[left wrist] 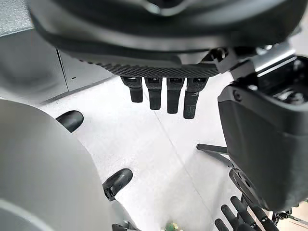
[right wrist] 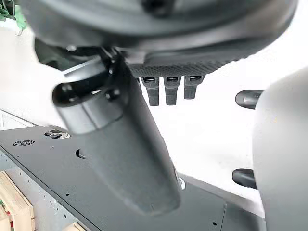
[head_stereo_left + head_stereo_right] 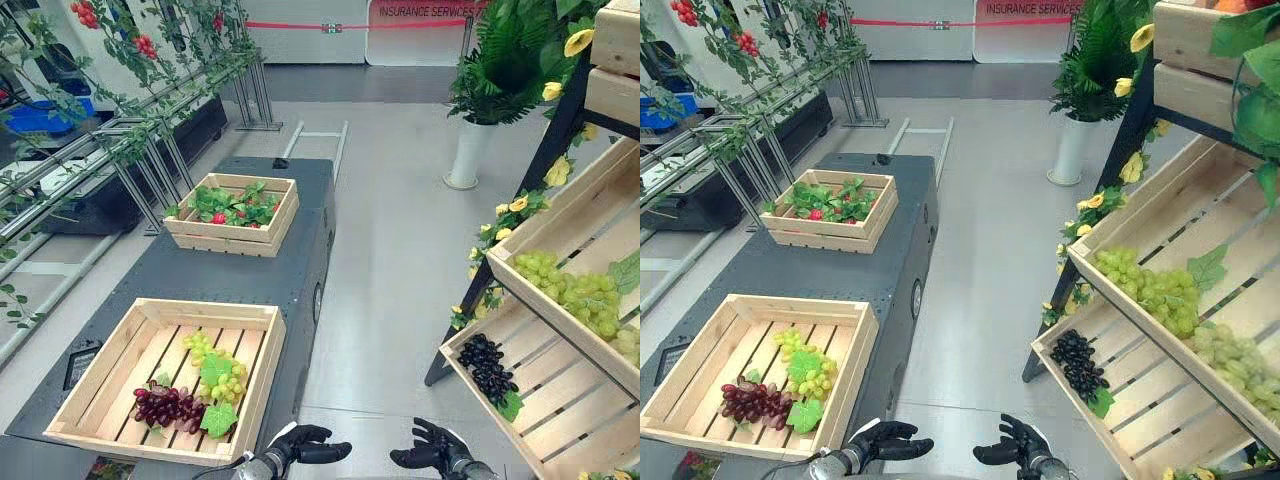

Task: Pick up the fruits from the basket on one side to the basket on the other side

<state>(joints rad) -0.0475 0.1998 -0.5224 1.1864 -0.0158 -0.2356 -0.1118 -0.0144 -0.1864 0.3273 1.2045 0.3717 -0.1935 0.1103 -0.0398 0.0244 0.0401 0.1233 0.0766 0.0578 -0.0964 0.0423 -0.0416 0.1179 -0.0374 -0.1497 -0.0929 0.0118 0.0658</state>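
The dark counter (image 3: 150, 270) is taking up the left half of the scene. A slanted wooden shelf rack (image 3: 590, 215) is standing at the right, carrying its own pale green grapes (image 3: 570, 290) and black grapes (image 3: 488, 367).

Two slatted wooden baskets are sitting on the counter, well apart. The near basket (image 3: 265, 375) is holding the fruit. The far basket (image 3: 225, 238) is holding leafy greens with a few small red fruits among them.

In the near basket, a purple grape bunch (image 3: 168, 406) is lying toward the front. A green grape bunch (image 3: 197, 346) is lying just behind it, with cloth-like leaves between and beside them.

These bunches are probably light, lumpy and loose-hanging, so they will likely be sagging and swinging once lifted. Squeezing single grapes risks crushing or shedding them. Closing around the thick upper part near the stem or leaf looks like the safest hold.

The left hand (image 3: 300, 443) is hovering low, past the near basket's front right corner and off the counter. Its fingers (image 1: 155, 96) are hanging relaxed and holding nothing. The purple bunch is lying ahead of it and to its left, near but not touching.

The right hand (image 3: 435, 450) is hanging over the floor further right, its fingers (image 2: 172, 91) likewise slack and empty.
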